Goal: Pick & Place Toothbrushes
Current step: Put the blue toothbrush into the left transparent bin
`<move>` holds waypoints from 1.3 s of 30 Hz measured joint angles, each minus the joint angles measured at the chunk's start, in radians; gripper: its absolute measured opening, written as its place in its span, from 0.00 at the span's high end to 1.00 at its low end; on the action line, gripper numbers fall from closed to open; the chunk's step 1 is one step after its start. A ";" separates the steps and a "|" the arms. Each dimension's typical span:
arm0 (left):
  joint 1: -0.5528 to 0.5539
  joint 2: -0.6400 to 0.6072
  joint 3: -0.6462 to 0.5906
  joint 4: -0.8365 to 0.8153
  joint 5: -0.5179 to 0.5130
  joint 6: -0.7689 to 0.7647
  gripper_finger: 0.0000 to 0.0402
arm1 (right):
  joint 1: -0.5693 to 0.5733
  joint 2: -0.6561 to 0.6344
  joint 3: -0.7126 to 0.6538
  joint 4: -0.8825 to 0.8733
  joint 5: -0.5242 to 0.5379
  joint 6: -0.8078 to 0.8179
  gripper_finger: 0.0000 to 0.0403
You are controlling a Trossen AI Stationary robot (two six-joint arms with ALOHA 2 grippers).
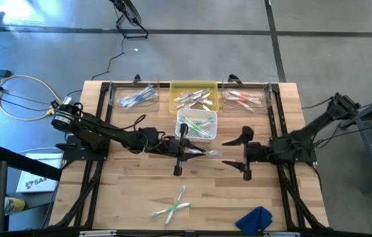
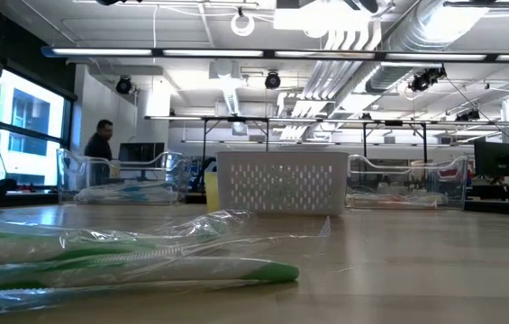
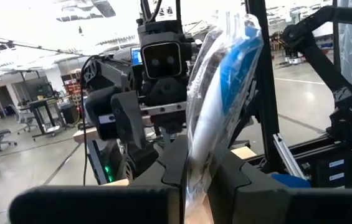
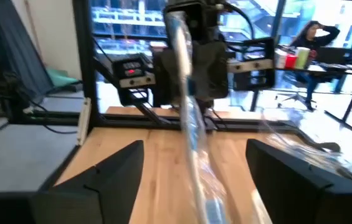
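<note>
You've got a wrapped blue toothbrush (image 3: 222,93) clamped in the left gripper (image 1: 189,152), over mid-table just in front of the white basket (image 1: 187,117). In the left wrist view its fingers (image 3: 169,165) are closed on the clear wrapper, and the brush stands up between them. From above, the free end (image 1: 212,153) of the packet pokes out toward the right arm.

The right gripper (image 1: 245,153) faces it from just beside, with its jaws wide apart and nothing held. In the right wrist view the wrapped brush (image 4: 188,118) runs down the gap between the two fingers (image 4: 110,171); they look clear of it.

Containers, along the far edge:
- White basket: green-accented brushes (image 1: 201,126) inside.
- Yellow bin (image 1: 178,87) behind it: white and pinkish brushes (image 1: 193,99).
- Left clear bin (image 1: 116,99): blue brushes (image 1: 136,97).
- Right clear bin (image 1: 267,91): red/orange brushes (image 1: 243,98).

Loose on the table near the front edge: a small crossed pile of green-and-white brushes (image 1: 173,205). In the low view these same wrapped green brushes (image 2: 137,265) lie close to the lens.

A blue cloth (image 1: 255,218) sits at the front right, well apart from the pile.

A person (image 2: 99,142) shows in the room behind the table, far off.
</note>
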 joint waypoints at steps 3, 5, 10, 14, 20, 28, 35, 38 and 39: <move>0.001 -0.006 0.000 -0.007 0.000 0.003 0.92 | 0.038 -0.066 0.000 -0.101 0.046 0.040 0.29; 0.013 -0.017 0.000 -0.010 0.016 0.026 0.92 | 0.060 -0.107 0.000 -0.166 0.059 0.095 0.29; 0.046 -0.052 0.003 -0.058 0.052 0.044 0.92 | 0.108 -0.169 0.000 -0.335 0.058 0.243 0.32; 0.098 -0.103 0.014 -0.213 0.067 0.047 0.92 | 0.139 -0.176 0.000 -0.443 0.036 0.361 0.36; 0.160 -0.191 0.079 -0.556 0.046 0.126 0.92 | 0.158 -0.148 0.000 -0.518 0.001 0.483 0.41; 0.205 -0.261 0.292 -1.124 -0.259 0.183 0.92 | 0.160 -0.079 0.000 -0.535 0.006 0.523 0.47; 0.252 -0.272 0.442 -1.547 -0.540 0.094 0.92 | 0.157 -0.003 0.000 -0.526 0.022 0.524 0.51; 0.314 -0.274 0.453 -1.619 -0.541 0.059 0.92 | 0.157 0.027 0.000 -0.503 0.034 0.524 0.52; 0.333 -0.273 0.454 -1.629 -0.541 0.046 0.92 | 0.157 0.035 0.000 -0.494 0.035 0.524 0.53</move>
